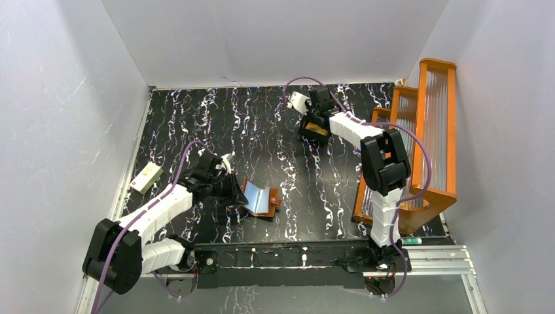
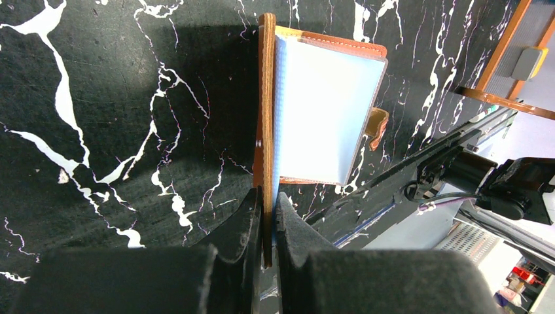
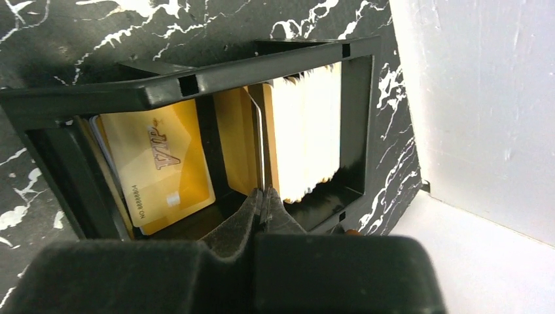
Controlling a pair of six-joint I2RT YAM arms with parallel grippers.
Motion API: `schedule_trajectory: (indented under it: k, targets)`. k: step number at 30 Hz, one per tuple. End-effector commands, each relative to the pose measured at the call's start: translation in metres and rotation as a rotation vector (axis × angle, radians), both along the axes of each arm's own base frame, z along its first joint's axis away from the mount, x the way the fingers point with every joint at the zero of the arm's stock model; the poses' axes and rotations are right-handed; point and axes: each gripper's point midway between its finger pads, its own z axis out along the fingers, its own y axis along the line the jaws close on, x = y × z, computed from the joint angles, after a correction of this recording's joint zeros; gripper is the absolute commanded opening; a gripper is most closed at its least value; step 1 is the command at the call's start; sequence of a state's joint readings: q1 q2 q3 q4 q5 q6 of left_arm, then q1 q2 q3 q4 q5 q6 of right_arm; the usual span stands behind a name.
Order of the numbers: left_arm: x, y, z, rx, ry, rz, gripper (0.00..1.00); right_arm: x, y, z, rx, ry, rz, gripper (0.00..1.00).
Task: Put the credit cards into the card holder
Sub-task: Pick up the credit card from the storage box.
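Card holder [image 2: 314, 111] lies open ahead of our left hand [image 2: 267, 216], cover pinched to steady it; right hand [image 3: 263, 203] nips one upright credit card [image 3: 261, 137] in the tray [image 3: 196, 82], ready for lifting.

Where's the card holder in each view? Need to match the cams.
Top external: the card holder lies open at lower centre, just right of the left gripper.
Left wrist: upper centre, open, with its brown cover edge pinched by the left gripper.
Right wrist: not in it; that view shows the black tray instead.
Shared landmark: the black, white-veined tabletop, visible in all three.
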State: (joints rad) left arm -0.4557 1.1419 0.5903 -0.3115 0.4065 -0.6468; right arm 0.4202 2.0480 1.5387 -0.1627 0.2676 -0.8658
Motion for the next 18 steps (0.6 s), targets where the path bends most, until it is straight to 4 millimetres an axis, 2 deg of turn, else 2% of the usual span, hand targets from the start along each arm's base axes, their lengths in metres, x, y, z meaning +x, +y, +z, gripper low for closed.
schedule_trajectory:
  k: [1,4,7,13,15,18]
  targets:
    - [0.007,-0.007,0.014,-0.031,-0.038,-0.015,0.00,0.006,0.008,0.046,0.062,-0.065,0.024,0.00]
    - [0.006,-0.007,0.015,-0.034,-0.039,-0.015,0.00,0.001,0.011,0.048,0.086,-0.035,0.025,0.00]
    - [0.008,-0.008,0.018,-0.039,-0.044,-0.014,0.00,-0.003,0.015,0.061,0.123,-0.001,0.014,0.00]
    - [0.017,-0.017,0.033,-0.094,-0.057,0.020,0.00,-0.027,0.027,0.078,0.221,0.054,-0.075,0.00]
    - [0.023,-0.021,0.039,-0.117,-0.072,0.039,0.00,-0.037,0.035,0.085,0.254,0.057,-0.108,0.00]
    - [0.035,-0.026,0.045,-0.146,-0.095,0.076,0.00,-0.063,0.061,0.094,0.292,0.089,-0.122,0.00]
